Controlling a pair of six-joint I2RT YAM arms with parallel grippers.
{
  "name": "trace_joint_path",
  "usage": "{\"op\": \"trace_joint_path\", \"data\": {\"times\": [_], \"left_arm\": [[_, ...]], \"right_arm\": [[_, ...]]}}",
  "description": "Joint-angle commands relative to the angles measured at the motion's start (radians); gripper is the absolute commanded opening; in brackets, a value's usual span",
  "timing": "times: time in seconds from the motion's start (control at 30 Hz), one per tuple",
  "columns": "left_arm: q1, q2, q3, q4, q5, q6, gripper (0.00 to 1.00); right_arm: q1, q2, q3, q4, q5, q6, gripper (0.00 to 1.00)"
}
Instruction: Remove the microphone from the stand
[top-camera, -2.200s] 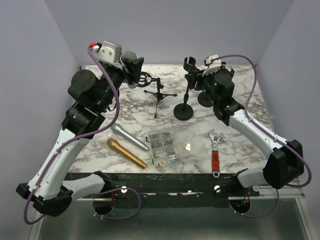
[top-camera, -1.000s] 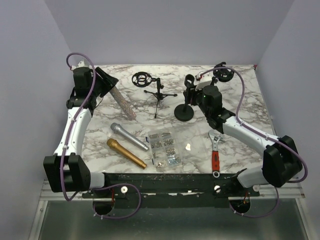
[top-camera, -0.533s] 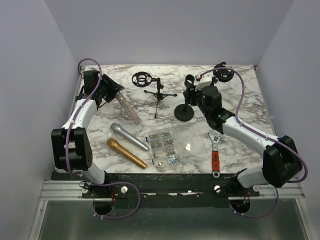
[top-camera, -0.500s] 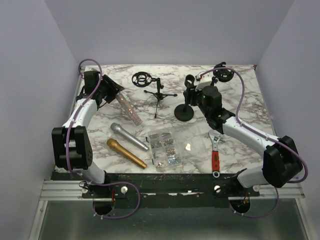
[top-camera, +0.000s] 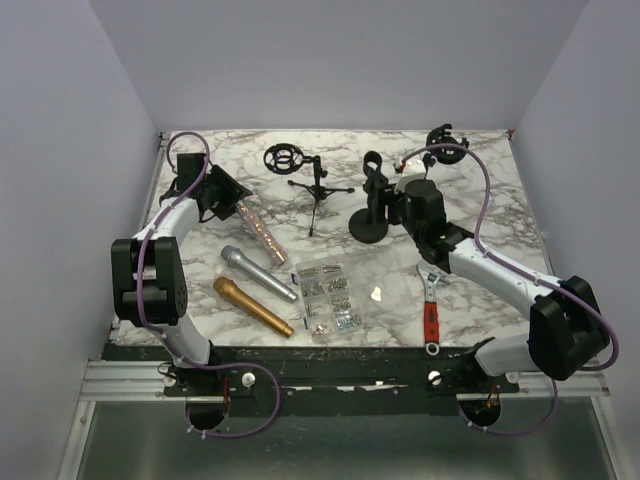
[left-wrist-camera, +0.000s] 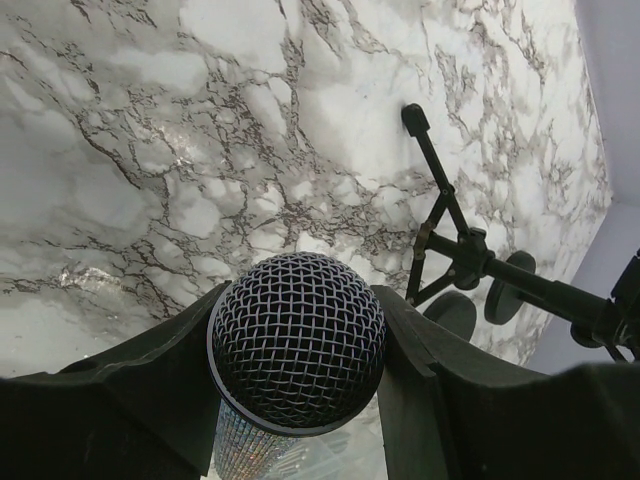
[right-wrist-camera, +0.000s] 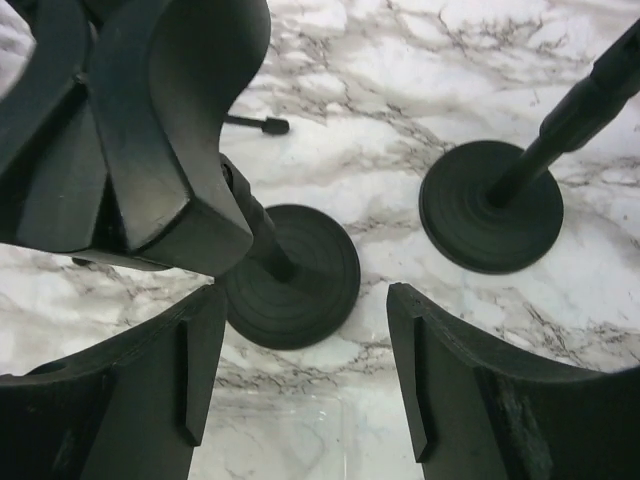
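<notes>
Finding: the pink glitter-bodied microphone was out of the black round-based microphone stand. It lay at the far left of the white marble table, well apart from the stand. The stand's clip held nothing.

Left claw: the left gripper was clenched on the microphone at its head end. In the left wrist view the black mesh head sat squarely between the two fingers, touching both. The long axis ran diagonally from that claw towards the near centre of the table. The tail of the handle ended near the plain silver microphone and was apart from it. Whether the handle rested on the marble or hung just above it could not be told.

Right claw: the right gripper was released, jaws wide and grasping nothing, just beside the stand with the base showing between its fingers.

Judgement: the left arm was the only one placed to act. Setting down would call for lowering along that diagonal, short of the silver microphone.
</notes>
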Motion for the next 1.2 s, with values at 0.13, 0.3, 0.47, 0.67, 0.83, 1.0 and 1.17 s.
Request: {"op": "trace_joint_path", "data": {"times": [0.13, 0.3, 0.47, 0.67, 0.83, 1.0, 1.17], "left_arm": [[0.01, 0.044, -0.007, -0.045, -0.014, -0.026, 0.16], [0.011, 0.042, 0.001, -0.068, -0.032, -0.022, 0.29], [0.011, 0.05, 0.004, -0.08, -0.033, -0.023, 0.41], [0.012, 0.059, 0.005, -0.083, -0.026, -0.027, 0.5], [0.015, 0.056, 0.002, -0.089, -0.032, -0.031, 0.58], [0.014, 0.053, -0.001, -0.095, -0.031, -0.039, 0.65], [0.016, 0.042, -0.003, -0.098, -0.032, -0.042, 0.69]], "right_arm": [[-0.007, 0.022, 0.026, -0.084, 0.004, 0.027, 0.74], [-0.007, -0.013, 0.026, -0.086, -0.009, 0.046, 0.78], [-0.008, -0.071, 0.023, -0.086, -0.019, 0.061, 0.79], [-0.007, -0.121, 0.017, -0.086, -0.016, 0.066, 0.8], [-0.007, -0.141, -0.002, -0.083, -0.002, 0.065, 0.8], [-0.007, -0.156, -0.01, -0.085, 0.006, 0.063, 0.8], [-0.007, -0.166, -0.017, -0.084, 0.012, 0.062, 0.8]]}}
